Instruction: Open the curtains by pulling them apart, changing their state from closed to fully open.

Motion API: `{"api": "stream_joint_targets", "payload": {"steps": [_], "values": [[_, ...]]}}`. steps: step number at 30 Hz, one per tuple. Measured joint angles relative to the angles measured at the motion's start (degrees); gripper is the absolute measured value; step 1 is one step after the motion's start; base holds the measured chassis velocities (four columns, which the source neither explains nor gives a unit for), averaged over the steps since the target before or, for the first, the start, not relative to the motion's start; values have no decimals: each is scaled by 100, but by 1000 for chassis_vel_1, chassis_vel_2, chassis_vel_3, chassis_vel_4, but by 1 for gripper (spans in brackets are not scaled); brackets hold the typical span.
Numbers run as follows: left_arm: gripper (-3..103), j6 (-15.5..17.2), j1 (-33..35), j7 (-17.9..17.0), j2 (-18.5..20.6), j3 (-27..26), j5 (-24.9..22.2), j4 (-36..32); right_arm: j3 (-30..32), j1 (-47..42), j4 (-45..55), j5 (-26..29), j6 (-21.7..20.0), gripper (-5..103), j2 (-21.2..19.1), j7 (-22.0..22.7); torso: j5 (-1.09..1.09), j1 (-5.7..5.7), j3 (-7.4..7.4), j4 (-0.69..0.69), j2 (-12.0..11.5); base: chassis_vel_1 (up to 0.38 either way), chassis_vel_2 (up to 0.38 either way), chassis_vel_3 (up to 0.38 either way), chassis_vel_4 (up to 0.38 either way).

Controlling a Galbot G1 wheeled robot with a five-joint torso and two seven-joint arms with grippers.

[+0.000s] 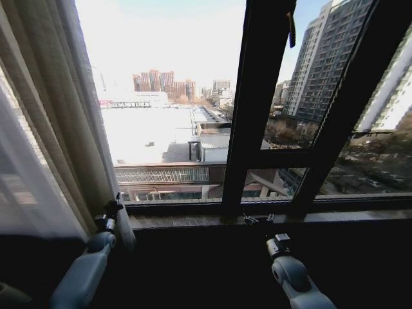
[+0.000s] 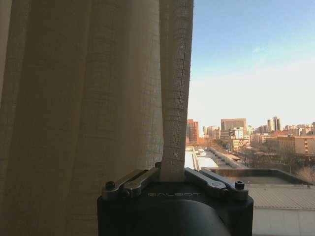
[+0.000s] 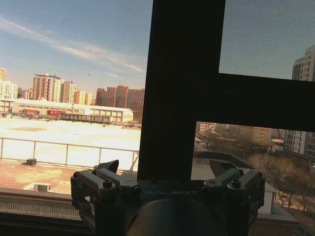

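Hard daylight pours through the window [image 1: 174, 96] ahead of me; the far sky and roofs glare white. Near me, the sill [image 1: 193, 221] and wall sit in deep shadow. My curtains [image 1: 45, 116] glow backlit on the left. Edges bend.

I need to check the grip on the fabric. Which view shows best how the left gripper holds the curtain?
The left wrist view: the left gripper is shut on a fold of the curtain, seen close. The head view shows gripper and curtain only small and dim by the sill. The right wrist view faces the window frame.
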Motion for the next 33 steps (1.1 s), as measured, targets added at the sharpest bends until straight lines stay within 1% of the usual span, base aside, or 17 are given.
{"api": "stream_joint_targets", "payload": {"steps": [2, 5, 7, 14, 16, 22, 24, 25, 28, 29, 30, 31, 33], "values": [[0, -4, 11, -5, 3, 0, 2, -22, -1, 0, 0, 0, 0, 100, 1, 0, -4, -1, 0, 2, 0, 0, 0, 0, 0], [0, -4, 23, -10, 9, 0, 3, -37, -1, 0, 0, 0, 0, 100, 2, 0, -2, -1, -1, 3, 1, 0, 0, 0, 0], [0, -4, 36, -15, 22, 0, 2, -44, -1, 0, 0, 0, 0, 100, 2, 0, -1, -1, 0, -1, 1, 0, 0, 0, 0], [0, -5, 46, -56, 67, -8, -1, -47, -1, 0, 0, 0, 0, 100, 2, 0, -1, -1, -1, -2, 1, -55, 36, 57, -42], [0, -13, 46, -125, 123, -63, -13, -61, -1, 0, 0, 0, 0, 100, 1, 0, -2, -1, -1, 0, 1, -80, 105, 96, -97], [0, -14, 110, -265, 349, -219, -76, -136, -1, 0, 0, 0, 0, 100, 1, 0, -2, 4, 1, -1, -2, -72, 80, 63, -80], [0, -3, 231, -362, 424, -427, -89, -229, -1, 0, 0, 0, 0, 100, 1, 0, -1, 4, 1, -1, -1, -43, 31, 32, -50], [0, -3, 231, -362, 424, -427, -89, -229, -1, 0, 0, 0, 0, 100, 1, 0, -1, 4, 1, -1, -1, -22, 12, 21, -50], [0, 93, 648, -473, 429, -956, -161, -583, -1, 0, 0, 0, 0, 100, 1, 0, -2, -2, -2, 0, 1, 0, 0, 0, 0], [0, 93, 648, -473, 429, -956, -161, -583, -1, 0, 0, 0, 0, 100, 1, 0, -2, -2, -2, 0, 1, 0, 0, 0, 0], [0, 97, 784, -496, 424, -1139, -169, -668, -2, 0, 0, 0, 0, 100, 2, 0, -1, -4, -2, 1, 2, 0, 0, 0, 0], [0, 65, 896, -505, 436, -1299, -170, -664, -2, 0, 0, 0, 0, 100, 1, 0, -1, -4, -2, 3, 3, 0, 0, 0, 0], [0, -56, 916, -553, 552, -1412, -169, -384, -1, 0, 0, 0, 0, 100, 1, 0, 0, -4, -2, 2, 2, 0, 0, 0, 0]]}}
